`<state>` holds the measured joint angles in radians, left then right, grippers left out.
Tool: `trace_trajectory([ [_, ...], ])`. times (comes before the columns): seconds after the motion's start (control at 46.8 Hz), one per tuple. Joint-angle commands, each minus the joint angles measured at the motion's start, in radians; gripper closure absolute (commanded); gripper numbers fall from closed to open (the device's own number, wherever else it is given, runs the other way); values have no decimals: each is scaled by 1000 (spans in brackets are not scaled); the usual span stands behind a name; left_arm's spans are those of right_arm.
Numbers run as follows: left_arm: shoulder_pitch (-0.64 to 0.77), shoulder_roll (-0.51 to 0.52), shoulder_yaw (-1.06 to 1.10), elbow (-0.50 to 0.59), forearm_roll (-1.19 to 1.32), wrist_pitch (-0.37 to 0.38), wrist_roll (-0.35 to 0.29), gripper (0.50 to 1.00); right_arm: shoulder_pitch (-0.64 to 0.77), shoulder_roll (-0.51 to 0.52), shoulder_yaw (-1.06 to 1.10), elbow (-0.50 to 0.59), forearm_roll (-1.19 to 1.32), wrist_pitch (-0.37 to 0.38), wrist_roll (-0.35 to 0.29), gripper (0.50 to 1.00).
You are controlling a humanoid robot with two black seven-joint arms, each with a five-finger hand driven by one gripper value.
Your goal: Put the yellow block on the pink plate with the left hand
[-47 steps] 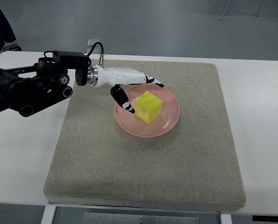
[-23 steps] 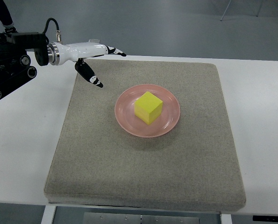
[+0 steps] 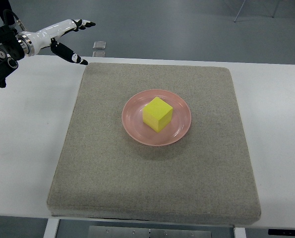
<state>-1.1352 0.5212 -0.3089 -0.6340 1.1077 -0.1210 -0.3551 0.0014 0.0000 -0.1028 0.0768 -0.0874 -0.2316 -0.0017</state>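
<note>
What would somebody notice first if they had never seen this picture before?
First, the bright yellow cube block sitting in the middle of the round pink plate, right at the centre of the square grey fabric mat. Next, the robot's white left hand with black fingertips, up in the far left corner over the white table, fingers spread and holding nothing, well apart from the plate.

White table (image 3: 28, 148) with beige mat (image 3: 157, 173), grey floor (image 3: 177, 29) beyond.
</note>
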Motion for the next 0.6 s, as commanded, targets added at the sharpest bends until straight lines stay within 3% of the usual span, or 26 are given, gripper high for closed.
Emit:
trace_trajectory([
  [0.0,2,-16,-1,26,-84,11,2,512,0,0,0,0,0,0,0,576],
  [0.385,40,-76,-7,85,-439,80,2,512,0,0,0,0,0,0,0,576],
  [0.578,43,-112,-7,120,-667,80,4,512,0,0,0,0,0,0,0,576],
])
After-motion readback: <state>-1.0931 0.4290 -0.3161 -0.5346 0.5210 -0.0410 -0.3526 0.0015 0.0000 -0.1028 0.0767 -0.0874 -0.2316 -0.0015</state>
